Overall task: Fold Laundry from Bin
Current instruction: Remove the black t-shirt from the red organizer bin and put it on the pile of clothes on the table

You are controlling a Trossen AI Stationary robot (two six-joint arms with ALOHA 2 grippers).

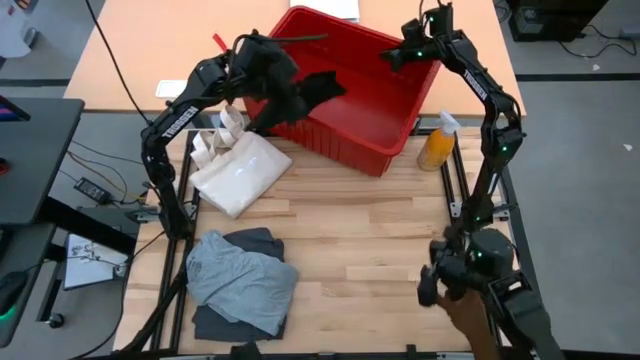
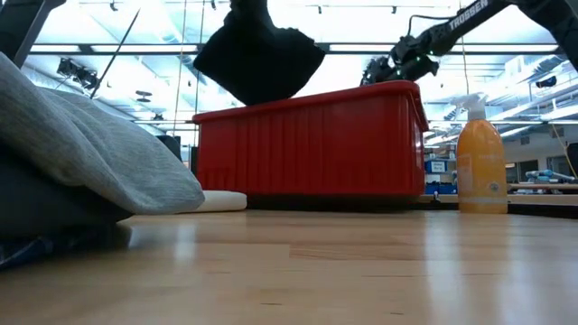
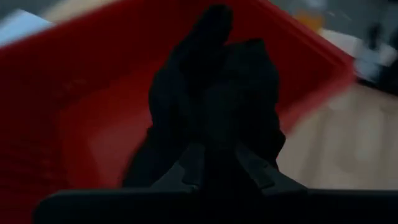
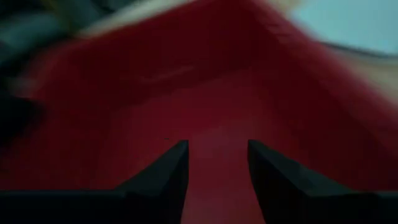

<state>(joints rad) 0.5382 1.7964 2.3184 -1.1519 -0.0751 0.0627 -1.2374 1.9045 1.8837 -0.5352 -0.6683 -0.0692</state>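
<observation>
From above, the left gripper [image 1: 272, 72] was clenched on the black piece [image 1: 305, 92] of laundry, holding it over the near-left side of the bin [image 1: 400, 120]; the cloth trailed from the claw toward the bin's middle, so its long axis ran roughly across the bin. The right gripper [image 1: 393, 55] hung over the bin's far right corner, well apart from the garment (the left arm was plainly the nearer one). The light grey piece [image 1: 240, 275] lay on the table's near-left part atop the dark charcoal-grey piece [image 1: 235, 322].

At table height, the black piece [image 2: 257, 54] hung clear above the bin's rim [image 2: 307, 101], bunched and drooping straight down, with the right gripper [image 2: 384, 68] off to its side above the rim.

The left wrist camera showed the fingers [image 3: 193, 165] pinched on the garment [image 3: 214, 93], which lay directly ahead of them, the red bin behind it.

The right wrist camera showed fingers [image 4: 168, 171] parted and grasping nothing, only the bin's floor [image 4: 217, 106] beyond; the garment probably needed carrying toward the open table.
</observation>
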